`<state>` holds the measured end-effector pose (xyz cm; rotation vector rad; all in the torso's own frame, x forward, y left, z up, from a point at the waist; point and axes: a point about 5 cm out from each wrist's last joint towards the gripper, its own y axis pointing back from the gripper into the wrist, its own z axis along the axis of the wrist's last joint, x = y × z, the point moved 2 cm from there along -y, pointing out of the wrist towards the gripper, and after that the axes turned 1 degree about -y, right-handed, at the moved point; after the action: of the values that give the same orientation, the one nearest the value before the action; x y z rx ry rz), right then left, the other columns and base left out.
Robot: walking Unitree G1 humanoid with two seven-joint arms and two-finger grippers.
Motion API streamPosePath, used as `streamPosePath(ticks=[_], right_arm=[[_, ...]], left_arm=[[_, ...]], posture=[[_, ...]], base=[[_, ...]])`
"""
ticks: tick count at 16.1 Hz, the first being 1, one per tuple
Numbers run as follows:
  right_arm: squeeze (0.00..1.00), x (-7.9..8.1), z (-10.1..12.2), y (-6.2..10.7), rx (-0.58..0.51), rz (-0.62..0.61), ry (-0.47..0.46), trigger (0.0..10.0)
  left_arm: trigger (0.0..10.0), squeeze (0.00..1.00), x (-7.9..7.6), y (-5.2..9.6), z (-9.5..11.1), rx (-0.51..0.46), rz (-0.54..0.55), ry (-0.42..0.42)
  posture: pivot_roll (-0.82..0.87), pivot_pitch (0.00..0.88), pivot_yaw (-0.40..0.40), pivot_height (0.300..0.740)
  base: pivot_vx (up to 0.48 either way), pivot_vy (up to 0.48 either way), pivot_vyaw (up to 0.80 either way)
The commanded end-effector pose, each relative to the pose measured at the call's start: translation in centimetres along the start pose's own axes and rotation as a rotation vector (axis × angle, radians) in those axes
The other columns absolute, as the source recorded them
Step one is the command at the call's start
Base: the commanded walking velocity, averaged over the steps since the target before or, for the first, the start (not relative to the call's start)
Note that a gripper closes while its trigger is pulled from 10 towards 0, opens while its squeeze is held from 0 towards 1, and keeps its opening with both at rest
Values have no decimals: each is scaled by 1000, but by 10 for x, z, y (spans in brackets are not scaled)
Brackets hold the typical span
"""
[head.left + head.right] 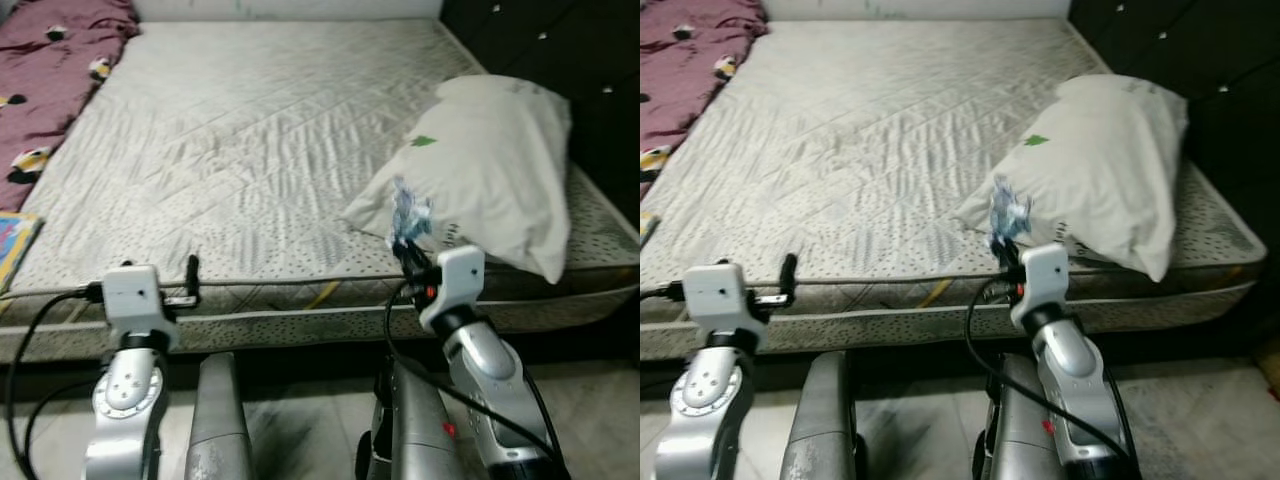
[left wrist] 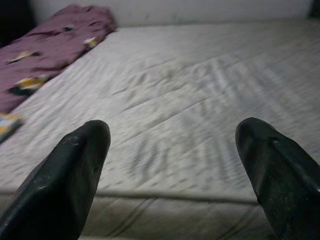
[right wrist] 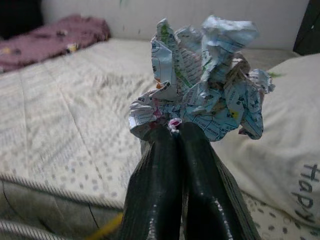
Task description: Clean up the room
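A crumpled ball of printed paper (image 3: 200,85) is pinched between the black fingers of my right gripper (image 3: 175,127), which is shut on it. In the left eye view the paper (image 1: 410,218) hangs over the mattress's front edge, just in front of the white pillow (image 1: 490,170). My left gripper (image 1: 192,272) is held at the front edge of the bare grey mattress (image 1: 250,140); its fingers (image 2: 75,165) stand wide apart with nothing between them.
A maroon blanket (image 1: 50,70) with cartoon prints lies along the mattress's far left side. A colourful flat item (image 1: 12,245) pokes in at the left edge. A dark headboard (image 1: 560,50) runs along the right. Pale floor (image 1: 590,420) lies below the bed.
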<state>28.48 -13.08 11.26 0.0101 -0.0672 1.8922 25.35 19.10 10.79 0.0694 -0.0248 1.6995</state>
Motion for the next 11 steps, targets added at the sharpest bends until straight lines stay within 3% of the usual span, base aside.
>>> streamPosePath(ticks=[1, 4, 11], right_arm=[[0, 3, 5, -3, -9, 12, -34, 10000], [0, 9, 7, -6, 9, 16, -71, 10000], [0, -1, 20, -18, -8, -18, -67, 10000]], left_arm=[[10000, 0, -4, -2, 7, -20, -15, 8], [10000, 0, -9, -1, 6, -14, -53, 11], [10000, 0, -15, -13, 11, -34, -68, 27]], posture=[[4, 0, -8, 542], [1, 0, 2, 542], [-19, 0, -4, 546]], base=[[0, 0, -444], [0, 0, -494], [0, 0, -483]])
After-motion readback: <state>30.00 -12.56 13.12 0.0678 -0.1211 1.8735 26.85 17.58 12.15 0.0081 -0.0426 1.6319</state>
